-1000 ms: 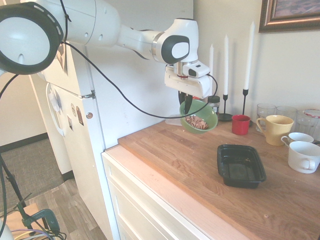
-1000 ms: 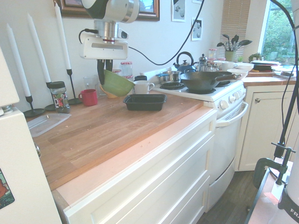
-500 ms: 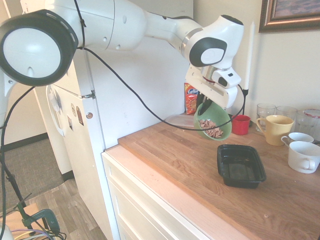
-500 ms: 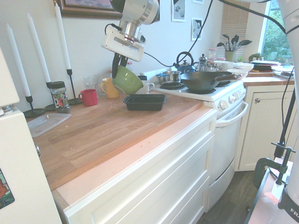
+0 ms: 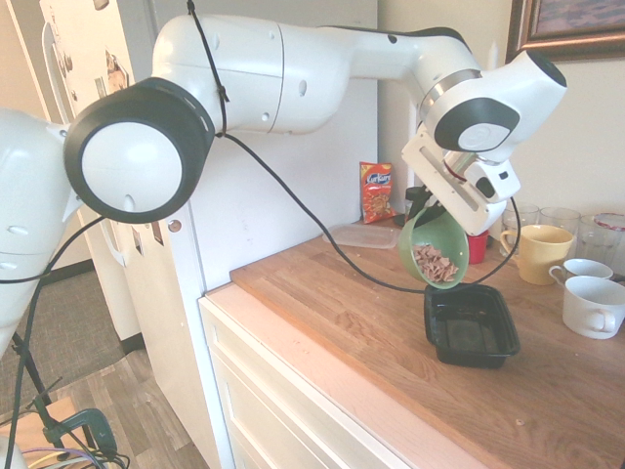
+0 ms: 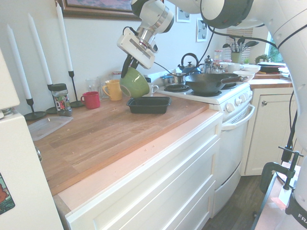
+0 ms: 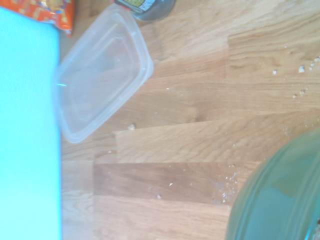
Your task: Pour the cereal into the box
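Cereal: tan square flakes (image 5: 437,262) I keep heaped low in the tilted green bowl (image 5: 435,249).
Tool: tool (image 5: 418,207) clamped tight on its rim.
Box: shallow black plastic tray (image 5: 470,324) waiting just below on the wooden tabletop (image 5: 342,303).

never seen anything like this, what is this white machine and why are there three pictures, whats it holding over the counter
The white machine is a robot arm, and its gripper is shut on the rim of a green bowl. The bowl is tilted and holds cereal, light-brown flakes. It hangs just above one end of a black box, a shallow tray that looks empty.

Two pictures come from cameras in the room, on opposite sides of the arm, so the same wooden counter shows from both ends. The third camera sits on the wrist and looks down closely: it shows the bowl's edge and a clear plastic container on the wood.

Also on the counter: a red cup, a yellow mug, white mugs, an orange snack bag and tall white candles.
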